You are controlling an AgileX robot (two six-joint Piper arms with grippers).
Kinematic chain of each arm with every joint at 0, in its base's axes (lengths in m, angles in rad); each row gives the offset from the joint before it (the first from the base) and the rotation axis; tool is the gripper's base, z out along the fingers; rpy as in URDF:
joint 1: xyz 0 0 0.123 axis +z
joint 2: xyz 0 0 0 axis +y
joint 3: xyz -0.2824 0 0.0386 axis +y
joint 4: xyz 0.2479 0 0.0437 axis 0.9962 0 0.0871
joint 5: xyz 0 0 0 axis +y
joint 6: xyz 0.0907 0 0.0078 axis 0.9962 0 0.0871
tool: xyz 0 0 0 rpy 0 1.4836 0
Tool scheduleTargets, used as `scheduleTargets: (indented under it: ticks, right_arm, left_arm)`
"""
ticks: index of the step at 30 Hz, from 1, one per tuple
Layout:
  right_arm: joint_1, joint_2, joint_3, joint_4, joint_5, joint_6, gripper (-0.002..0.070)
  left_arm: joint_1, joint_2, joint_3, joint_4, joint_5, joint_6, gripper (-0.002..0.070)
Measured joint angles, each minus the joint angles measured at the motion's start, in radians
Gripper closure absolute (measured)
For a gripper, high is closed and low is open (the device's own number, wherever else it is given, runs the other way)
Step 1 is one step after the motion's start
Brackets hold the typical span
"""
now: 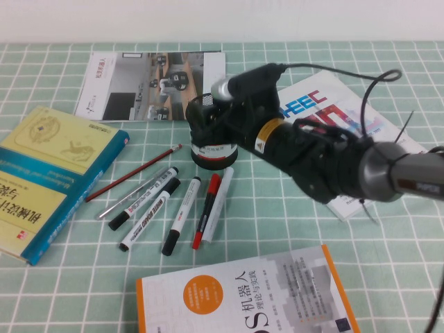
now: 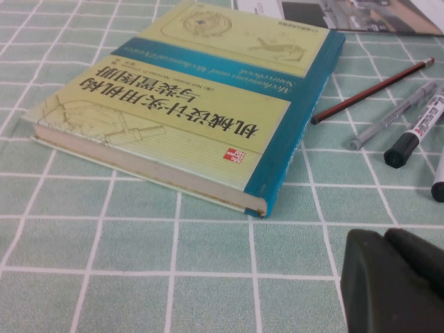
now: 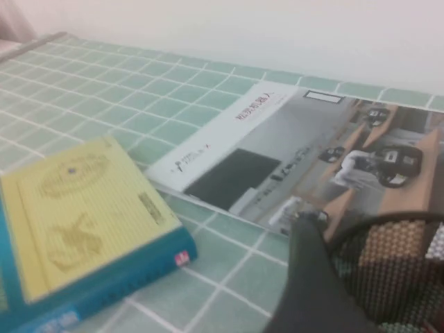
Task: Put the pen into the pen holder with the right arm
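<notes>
Right gripper hovers over the black mesh holder mid-table; its fingers are partly open. Left gripper, shut, sits near the left edge. A slim red pen is discernible.

The right pincer crowds the pen holder; markers block its front.

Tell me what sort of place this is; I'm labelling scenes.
Likely a desk or study table set up for robot trials: books, markers and a pen holder on a green checked tablecloth. The right gripper is at the holder; the left gripper hovers near the yellow book.
</notes>
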Motion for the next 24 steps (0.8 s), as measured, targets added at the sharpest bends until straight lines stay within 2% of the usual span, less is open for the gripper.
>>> scheduleTargets:
  ticks: [3, 6, 11, 14, 19, 24]
  right_arm:
    - [0.000, -0.059, 0.000, -0.064, 0.049, 0.075, 0.0329]
    - [0.000, -0.136, 0.000, -0.203, 0.110, 0.217, 0.0371]
    - [0.000, -0.291, 0.000, -0.552, 0.272, 0.578, 0.0547]
    - [0.000, -0.398, 0.013, -0.868, 0.323, 0.876, 0.0652]
    - [0.000, -0.572, 0.086, -1.341, 0.190, 1.363, 0.0689]
    - [0.000, -0.713, 0.204, -1.462, 0.042, 1.525, 0.0694]
  left_arm:
    - [0.000, 0.000, 0.000, 0.000, 0.000, 0.000, 0.0681]
    - [0.000, 0.000, 0.000, 0.000, 0.000, 0.000, 0.0681]
    - [0.000, 0.000, 0.000, 0.000, 0.000, 0.000, 0.0681]
    - [0.000, 0.000, 0.000, 0.000, 0.000, 0.000, 0.0681]
    - [0.000, 0.000, 0.000, 0.000, 0.000, 0.000, 0.0681]
    - [0.000, 0.000, 0.000, 0.000, 0.000, 0.000, 0.0681]
